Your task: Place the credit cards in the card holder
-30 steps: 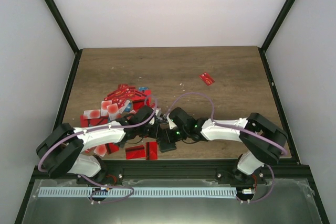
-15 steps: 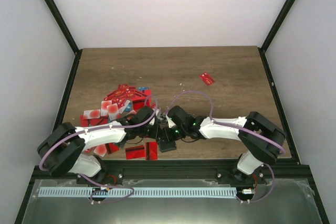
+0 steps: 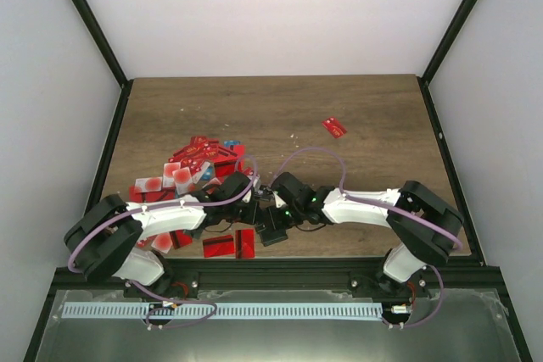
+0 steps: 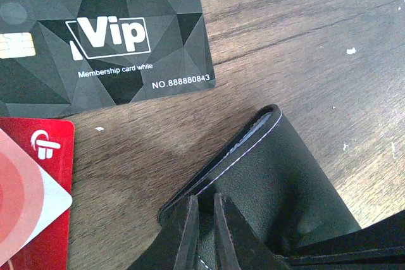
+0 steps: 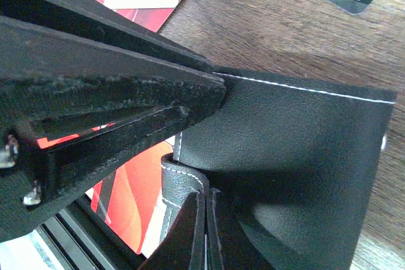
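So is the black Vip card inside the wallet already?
No, the black Vip card lies flat on the table, outside the card holder and apart from it.

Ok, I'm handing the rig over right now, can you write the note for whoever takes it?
Left fingers: shut on a flap of the holder.
Right fingers: shut on an inner pocket edge of the holder.
Holder: near edge, mid-table, between both arms.
Cards: red pile to the left, two by the near edge, a lone card far right, a black Vip card beside the holder.
Done: holder gripped; no card seen inside.
Left: load the cards.
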Action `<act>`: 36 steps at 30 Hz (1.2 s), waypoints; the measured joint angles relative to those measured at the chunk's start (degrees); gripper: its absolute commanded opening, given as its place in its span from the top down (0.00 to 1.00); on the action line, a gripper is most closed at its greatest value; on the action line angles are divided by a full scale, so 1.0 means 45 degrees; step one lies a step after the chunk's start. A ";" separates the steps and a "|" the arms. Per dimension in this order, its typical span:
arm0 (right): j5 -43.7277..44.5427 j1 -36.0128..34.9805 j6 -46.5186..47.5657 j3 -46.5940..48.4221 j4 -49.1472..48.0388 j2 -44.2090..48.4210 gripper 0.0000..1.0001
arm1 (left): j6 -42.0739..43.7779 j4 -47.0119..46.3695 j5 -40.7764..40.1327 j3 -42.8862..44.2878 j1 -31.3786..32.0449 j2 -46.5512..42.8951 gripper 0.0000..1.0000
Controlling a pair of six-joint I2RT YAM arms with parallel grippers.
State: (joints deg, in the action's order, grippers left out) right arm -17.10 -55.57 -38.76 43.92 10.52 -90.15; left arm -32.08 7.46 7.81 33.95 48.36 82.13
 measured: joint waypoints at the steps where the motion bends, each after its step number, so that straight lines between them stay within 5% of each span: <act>1: 0.0015 0.0000 -0.0015 0.0000 0.0010 0.0000 0.99 | 0.0005 -0.0010 0.0000 0.0000 0.0000 0.0010 0.89; 36: 0.0865 -0.0029 -0.0078 0.0330 0.0481 -0.0063 0.99 | 0.0175 -0.0636 -0.0049 0.0000 -0.0039 0.0359 0.90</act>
State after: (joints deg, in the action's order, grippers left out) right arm -13.21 -55.70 -39.11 45.41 12.69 -90.43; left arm -31.29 4.60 7.60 33.95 48.18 83.74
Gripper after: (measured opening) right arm 0.016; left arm 0.100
